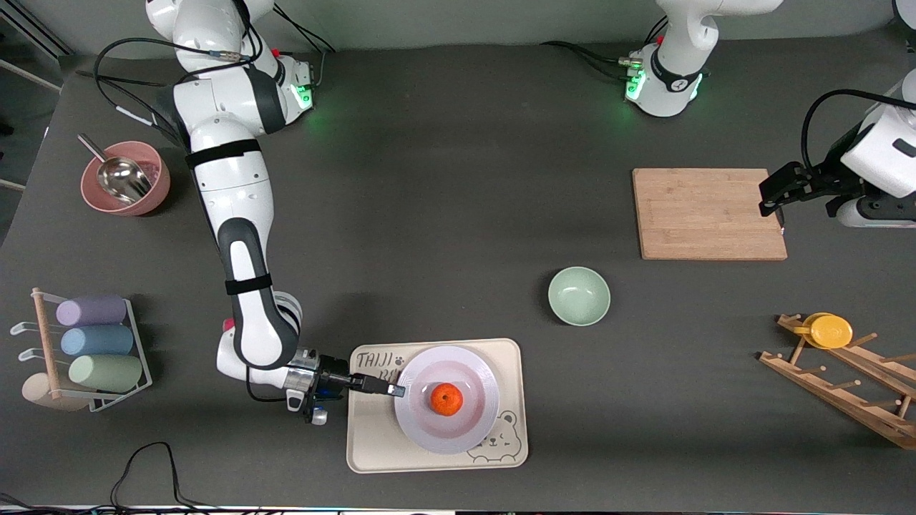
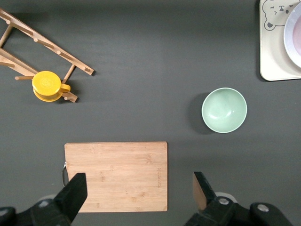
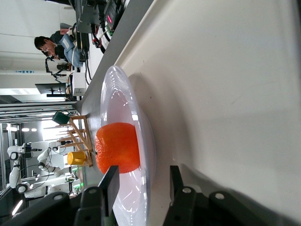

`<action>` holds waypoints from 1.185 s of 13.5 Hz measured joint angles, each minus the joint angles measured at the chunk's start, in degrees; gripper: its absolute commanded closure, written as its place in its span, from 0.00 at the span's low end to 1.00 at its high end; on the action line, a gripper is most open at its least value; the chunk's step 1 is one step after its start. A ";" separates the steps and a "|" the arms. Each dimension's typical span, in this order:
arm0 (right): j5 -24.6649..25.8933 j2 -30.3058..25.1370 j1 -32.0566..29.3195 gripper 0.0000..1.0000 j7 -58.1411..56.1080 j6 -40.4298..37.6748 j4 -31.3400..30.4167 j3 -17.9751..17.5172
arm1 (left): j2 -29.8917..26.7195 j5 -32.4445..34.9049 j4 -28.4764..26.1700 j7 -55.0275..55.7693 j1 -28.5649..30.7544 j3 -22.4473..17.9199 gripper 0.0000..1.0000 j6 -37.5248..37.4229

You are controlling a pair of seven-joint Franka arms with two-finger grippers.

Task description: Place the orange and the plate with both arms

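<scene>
Orange [image 1: 446, 398] sat loose in the plate [image 1: 474, 425] on the bear tray [image 1: 436, 463], lower centre of frame; right gripper [image 1: 396, 390] straddled its thin, rigid, probably slippery rim, jaws slack, the likeliest hold; left gripper [image 2: 136, 195] waited spread over the cutting board [image 1: 708, 213], upper right.

The orange [image 1: 446, 399] sits in the plate [image 1: 481, 422], and the plate lies on the tray [image 1: 372, 443], near the front camera. The bowl [image 1: 579, 295] stands farther from the camera, toward the left arm's end. Farther still lies the board [image 1: 708, 213]. The peg rack [image 1: 844, 375] with its mug [image 1: 830, 330] stands at that same end. At the right arm's end stand a cup rack [image 1: 93, 352] and, farther back, a bowl with a scoop [image 1: 123, 179].
</scene>
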State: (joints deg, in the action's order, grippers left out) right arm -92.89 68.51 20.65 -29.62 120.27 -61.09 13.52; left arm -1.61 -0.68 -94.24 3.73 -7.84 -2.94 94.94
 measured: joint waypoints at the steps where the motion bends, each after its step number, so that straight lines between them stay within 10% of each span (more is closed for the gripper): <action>1: 0.67 -0.26 0.00 0.49 0.51 0.00 0.05 0.24 | 0.00 0.00 0.00 0.00 0.00 0.00 0.00 0.00; 6: 9.80 -2.73 -1.18 0.39 4.26 -0.60 0.39 1.27 | -0.03 0.00 0.00 -0.07 -0.14 0.55 0.00 0.17; 10: 26.17 -8.85 -4.64 0.00 7.06 -8.11 -0.29 2.65 | -0.05 0.00 0.01 -0.07 -0.19 0.58 0.00 0.20; 16: 55.97 -27.01 -7.86 0.00 7.30 -19.88 -6.86 5.72 | -0.08 0.01 0.01 -0.08 -0.19 0.53 0.00 0.22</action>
State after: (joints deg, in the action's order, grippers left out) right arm -36.92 41.50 12.79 -22.32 100.39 -67.95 19.24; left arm -1.69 -0.67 -94.24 3.65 -8.03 -2.42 95.16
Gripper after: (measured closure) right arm 0.000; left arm 0.000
